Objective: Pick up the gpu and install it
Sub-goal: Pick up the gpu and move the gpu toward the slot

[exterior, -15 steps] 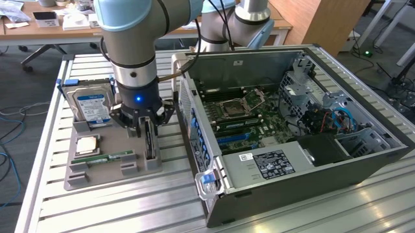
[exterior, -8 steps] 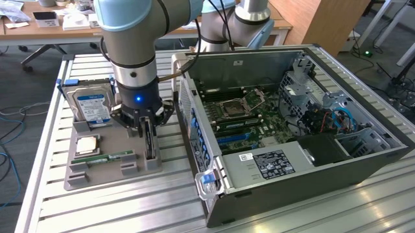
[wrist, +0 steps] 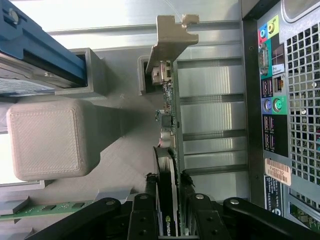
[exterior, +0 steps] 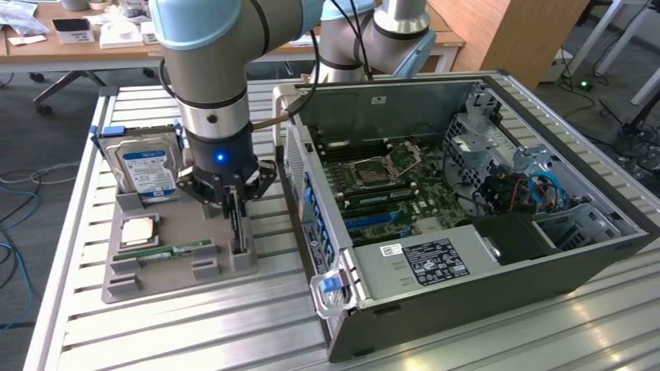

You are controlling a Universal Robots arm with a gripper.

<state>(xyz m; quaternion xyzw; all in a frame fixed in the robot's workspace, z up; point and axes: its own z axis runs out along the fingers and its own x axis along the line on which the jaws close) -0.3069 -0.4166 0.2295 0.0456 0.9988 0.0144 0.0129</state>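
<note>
The gpu (exterior: pixel 239 232) stands on edge in a slot at the right end of the grey holder tray (exterior: pixel 175 282). In the wrist view the gpu (wrist: pixel 169 115) shows its green board edge, dark fan face and pale metal end bracket (wrist: pixel 172 35). My gripper (exterior: pixel 236 205) points straight down over the card. Seen from the wrist, the gripper (wrist: pixel 167 176) is closed on the card, its black fingers (wrist: pixel 146 205) standing close on either side of the card's upper edge. The card still sits in its slot.
On the same tray are a silver hard drive (exterior: pixel 144 170) with a blue label, a CPU (exterior: pixel 139 230) and a green RAM stick (exterior: pixel 175 251). The opened computer case (exterior: pixel 464 193), motherboard exposed, lies just to the exterior view's right of the tray on the slatted metal table.
</note>
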